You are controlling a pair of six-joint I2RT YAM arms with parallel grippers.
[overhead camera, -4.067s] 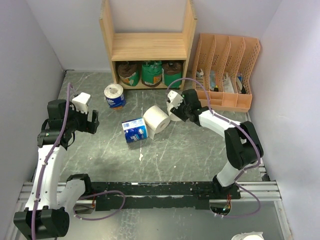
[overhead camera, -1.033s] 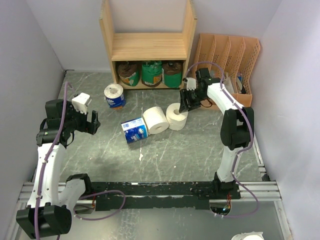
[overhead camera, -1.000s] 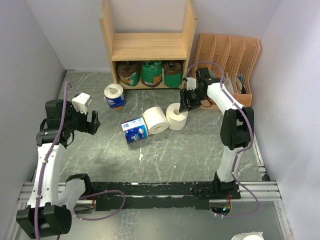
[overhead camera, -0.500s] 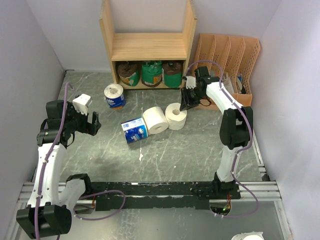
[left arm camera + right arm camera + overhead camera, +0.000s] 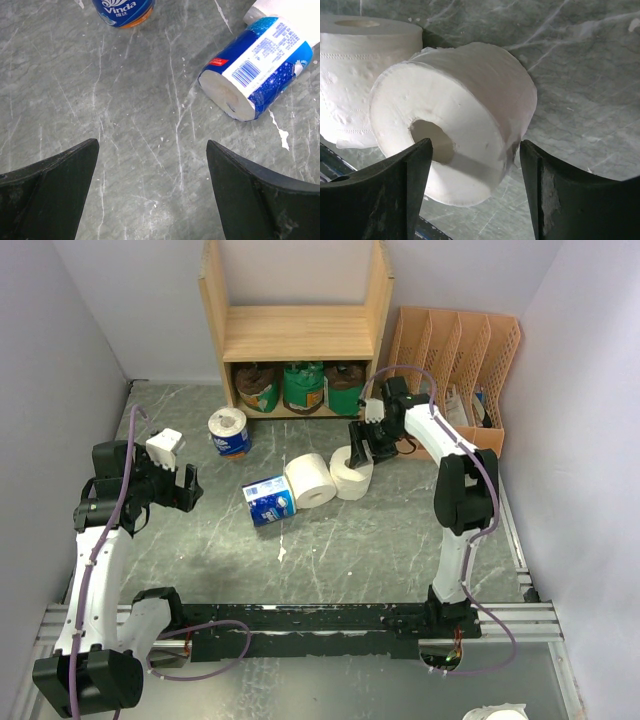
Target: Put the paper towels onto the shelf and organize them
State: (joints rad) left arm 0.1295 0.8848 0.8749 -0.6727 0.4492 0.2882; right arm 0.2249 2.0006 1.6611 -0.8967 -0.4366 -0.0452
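The wooden shelf (image 5: 296,332) stands at the back; its lower tier holds three green-wrapped rolls (image 5: 303,386). Its upper tier is bare. On the table are an upright blue-and-white roll (image 5: 229,432), a lying blue-and-white roll (image 5: 269,500) and two white rolls (image 5: 312,480) (image 5: 351,474). My right gripper (image 5: 360,445) is open, with its jaws either side of the wall of the right white roll (image 5: 465,125), which stands upright with its hole facing up. My left gripper (image 5: 185,485) is open and empty above bare table (image 5: 152,144), left of the lying blue-and-white roll (image 5: 255,70).
A peach slotted file organizer (image 5: 455,380) stands right of the shelf, close behind my right arm. The other white roll (image 5: 360,75) lies on its side just beside the one at my right jaws. Grey walls close in both sides.
My right gripper has turned but stayed at the right white roll, its jaws now either side of its wall. The left arm has hardly moved.
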